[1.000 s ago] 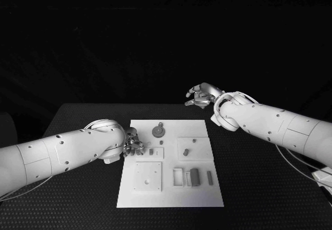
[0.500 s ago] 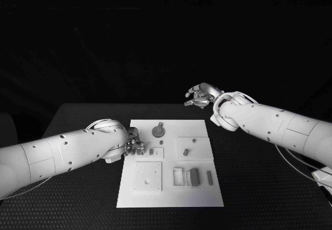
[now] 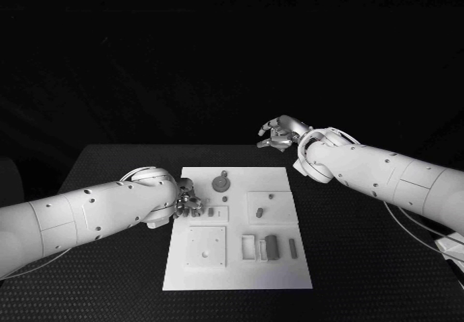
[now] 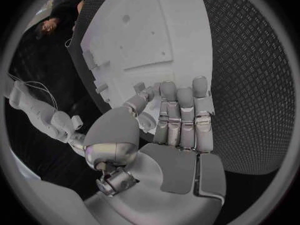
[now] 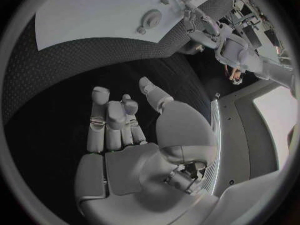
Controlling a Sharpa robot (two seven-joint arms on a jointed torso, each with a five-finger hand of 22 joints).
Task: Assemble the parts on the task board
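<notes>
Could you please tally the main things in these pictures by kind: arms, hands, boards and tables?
Arms: 2, the left arm and the right arm
Hands: 2, the left hand and the right hand
Task board: 1
Table: 1
Total: 6

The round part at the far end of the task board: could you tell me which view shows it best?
The head view: the round part lies unobstructed on the task board. The right wrist view shows it small, near the rim.
</notes>
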